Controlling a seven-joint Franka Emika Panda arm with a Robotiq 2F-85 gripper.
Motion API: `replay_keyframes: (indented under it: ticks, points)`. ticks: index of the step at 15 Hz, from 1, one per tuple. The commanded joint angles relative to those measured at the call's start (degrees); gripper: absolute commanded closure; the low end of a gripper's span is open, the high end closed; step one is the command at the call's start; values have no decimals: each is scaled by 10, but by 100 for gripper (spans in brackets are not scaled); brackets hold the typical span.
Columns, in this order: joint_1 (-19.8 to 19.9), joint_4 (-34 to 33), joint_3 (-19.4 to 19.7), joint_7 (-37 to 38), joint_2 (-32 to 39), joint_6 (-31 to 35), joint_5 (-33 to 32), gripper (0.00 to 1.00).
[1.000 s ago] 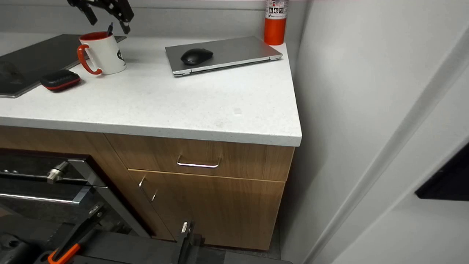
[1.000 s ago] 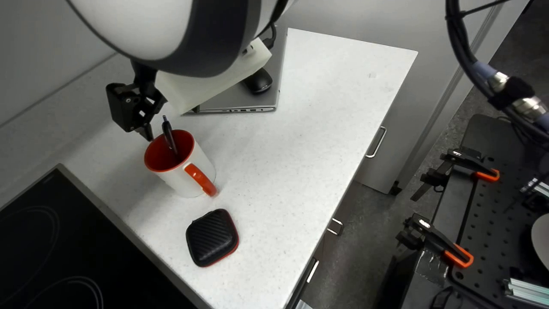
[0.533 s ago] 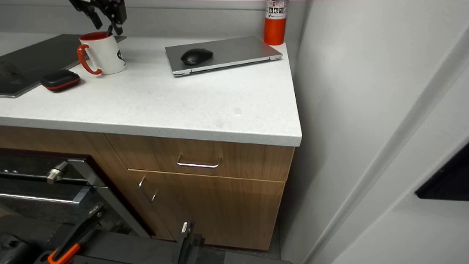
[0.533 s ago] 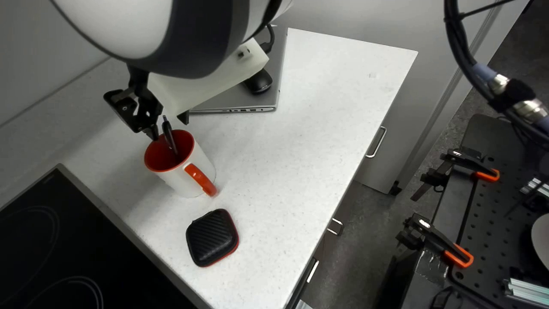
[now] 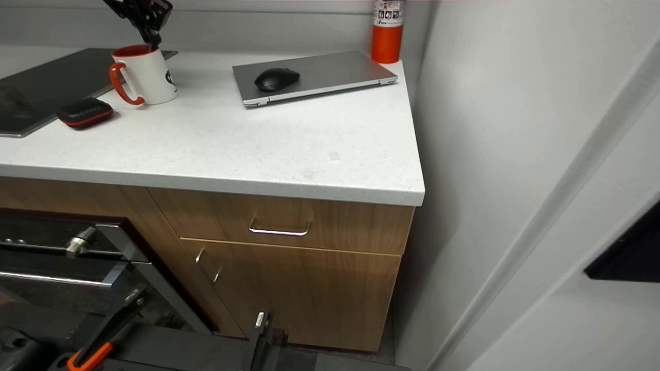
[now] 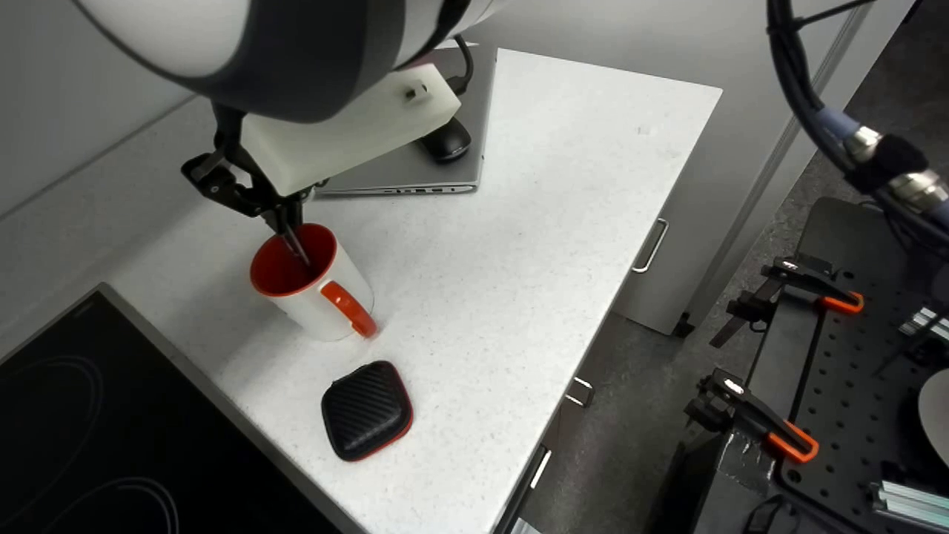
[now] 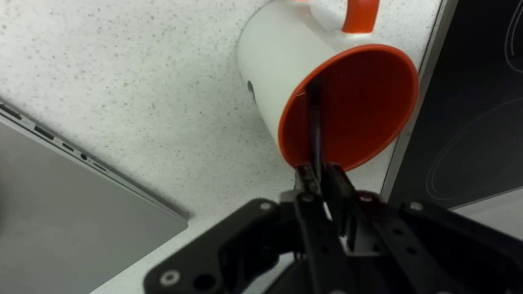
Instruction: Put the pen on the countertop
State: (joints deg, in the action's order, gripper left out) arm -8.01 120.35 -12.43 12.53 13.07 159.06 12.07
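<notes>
Claw (image 7: 319,173) closed on pen (image 7: 316,130) | pen's lower part inside mug (image 5: 147,77) | table (image 5: 258,144): case (image 6: 367,410), hob (image 6: 74,415) near mug; mouse (image 5: 277,80) on laptop (image 5: 335,72)

I read the countertop (image 5: 247,144) as smooth, low-sheen composite stone with fine speckling. The mug (image 6: 319,310) gives me glossy glazed ceramic, slick inside and out. Along the pen (image 7: 315,130) I get a plastic-looking sheen, though it blurs. My gripper (image 7: 320,173) is mostly matt, with bright metal screw heads (image 7: 169,278). The laptop (image 5: 335,72) has a satin metallic finish, the computer mouse (image 5: 277,80) matt plastic. The case (image 6: 367,411) is rough with ribbing, the cooktop (image 6: 44,445) glossy glass, the cabinet (image 5: 309,299) a smooth wood grain, the drawer handle (image 5: 278,233) polished metal.
</notes>
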Motion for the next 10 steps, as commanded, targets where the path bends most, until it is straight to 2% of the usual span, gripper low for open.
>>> replay_keyframes:
  ticks: [1,4,10]
  points:
    - [-2,-3,-1,-18,4,14,26,97]
    - [-9,18,4,-16,-28,8,5,97]
    - [-1,65,4,-44,-115,17,23,97]
